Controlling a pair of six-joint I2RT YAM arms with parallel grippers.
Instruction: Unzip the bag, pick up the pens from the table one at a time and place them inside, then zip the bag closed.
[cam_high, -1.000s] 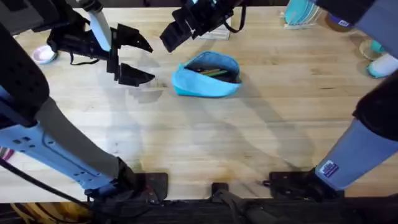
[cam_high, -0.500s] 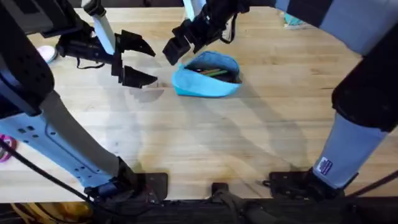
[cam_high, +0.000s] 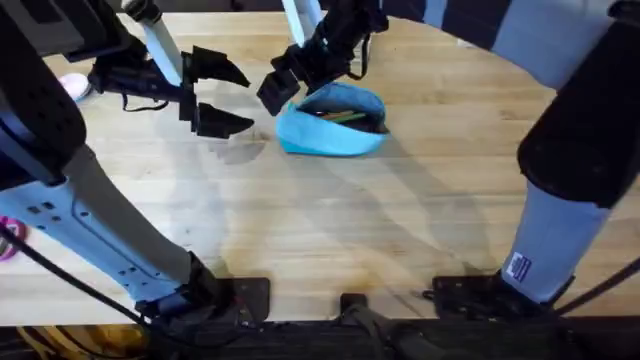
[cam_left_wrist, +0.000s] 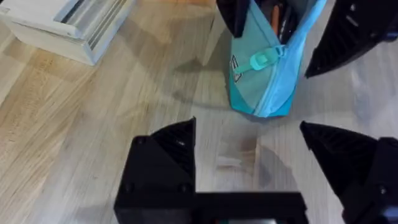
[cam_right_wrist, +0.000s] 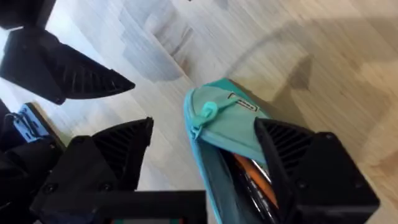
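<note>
The light blue bag (cam_high: 335, 135) lies on the table (cam_high: 330, 220) at the back centre, its zipper open. The pens (cam_high: 338, 115) lie inside it, green and tan ends showing. My right gripper (cam_high: 283, 88) hangs open over the bag's left end. In the right wrist view its fingers (cam_right_wrist: 118, 152) straddle that end of the bag (cam_right_wrist: 227, 124), close to the mint zipper pull (cam_right_wrist: 205, 112). My left gripper (cam_high: 246, 100) is open a little to the left of the bag, holding nothing. The left wrist view shows the bag (cam_left_wrist: 264, 87) and its pull (cam_left_wrist: 264, 59) ahead of it.
A white box (cam_left_wrist: 68, 25) sits on the wood off to one side of the left gripper. A small pink and white object (cam_high: 72, 85) lies at the table's far left. Both arm bases stand along the front edge.
My right gripper has come down and toward the bag's left end. The left gripper has barely shifted. The bag and the pens have not moved.
</note>
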